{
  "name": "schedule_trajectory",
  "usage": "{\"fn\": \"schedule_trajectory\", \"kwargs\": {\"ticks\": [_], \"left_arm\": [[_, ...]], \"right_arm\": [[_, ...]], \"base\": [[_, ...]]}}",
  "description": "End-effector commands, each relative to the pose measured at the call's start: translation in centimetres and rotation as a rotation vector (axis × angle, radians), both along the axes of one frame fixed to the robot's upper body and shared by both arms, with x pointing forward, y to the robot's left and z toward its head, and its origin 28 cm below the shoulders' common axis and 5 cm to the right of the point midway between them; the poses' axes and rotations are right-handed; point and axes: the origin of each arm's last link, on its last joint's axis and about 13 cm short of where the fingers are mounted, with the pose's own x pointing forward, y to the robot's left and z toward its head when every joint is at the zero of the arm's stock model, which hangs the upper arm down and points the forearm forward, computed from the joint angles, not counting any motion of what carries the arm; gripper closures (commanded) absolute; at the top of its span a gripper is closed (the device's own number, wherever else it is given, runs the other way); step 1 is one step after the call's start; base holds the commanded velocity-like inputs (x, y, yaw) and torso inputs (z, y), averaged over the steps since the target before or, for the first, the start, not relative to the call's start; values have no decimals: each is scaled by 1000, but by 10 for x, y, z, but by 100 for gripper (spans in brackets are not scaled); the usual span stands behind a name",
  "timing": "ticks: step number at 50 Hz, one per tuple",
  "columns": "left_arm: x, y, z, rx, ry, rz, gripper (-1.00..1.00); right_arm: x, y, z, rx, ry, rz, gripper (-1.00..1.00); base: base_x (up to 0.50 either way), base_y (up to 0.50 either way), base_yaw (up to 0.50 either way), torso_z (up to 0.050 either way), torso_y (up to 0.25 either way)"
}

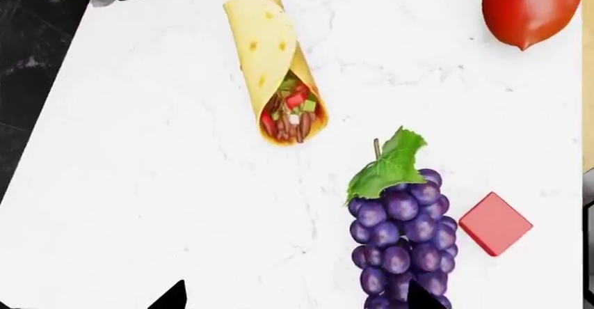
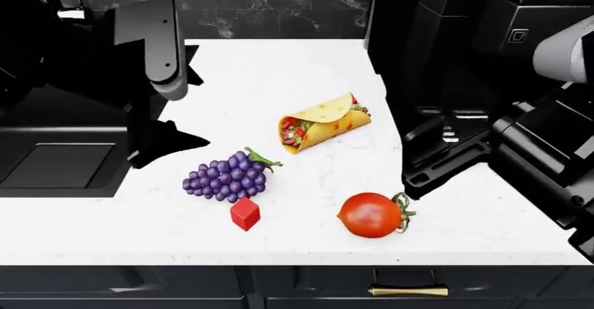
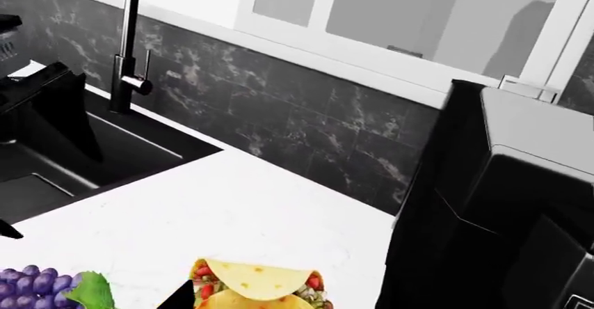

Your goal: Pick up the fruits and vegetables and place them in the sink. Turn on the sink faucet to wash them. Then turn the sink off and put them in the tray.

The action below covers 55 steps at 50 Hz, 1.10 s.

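The purple grapes (image 2: 227,177) with a green leaf lie on the white counter (image 2: 278,65), and the red tomato (image 2: 371,214) sits to their right near the front edge. My left gripper (image 1: 297,299) is open above the counter, with the grapes (image 1: 404,243) by one fingertip (image 1: 422,296) and the tomato (image 1: 529,6) farther off. In the head view the left gripper (image 2: 177,145) hangs between the sink (image 2: 55,163) and the grapes. My right gripper (image 2: 418,163) is open above the tomato, holding nothing. The sink (image 3: 55,170) and the black faucet (image 3: 125,44) with its silver lever (image 3: 139,83) lie at the left. The tray is out of view.
A yellow tortilla wrap (image 2: 320,122) lies mid-counter behind the grapes. A small red cube (image 2: 245,214) sits just in front of the grapes. A tall black appliance (image 3: 501,204) stands at the counter's right. Dark cabinets with a brass handle (image 2: 408,290) run below the front edge.
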Motion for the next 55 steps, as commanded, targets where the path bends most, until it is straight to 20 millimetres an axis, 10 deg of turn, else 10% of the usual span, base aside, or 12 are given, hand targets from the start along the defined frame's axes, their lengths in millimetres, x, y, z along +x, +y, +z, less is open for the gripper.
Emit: {"fn": "schedule_trajectory", "kwargs": {"ticks": [1, 55], "left_arm": [[3, -12, -23, 67, 85, -49, -100], [12, -24, -86, 141, 312, -7, -100]], "right_arm": [[-6, -3, -6, -25, 47, 1, -100], [-7, -6, -13, -37, 77, 4, -100]], "base": [[0, 0, 0, 0, 0], [0, 0, 0, 0, 0]]}}
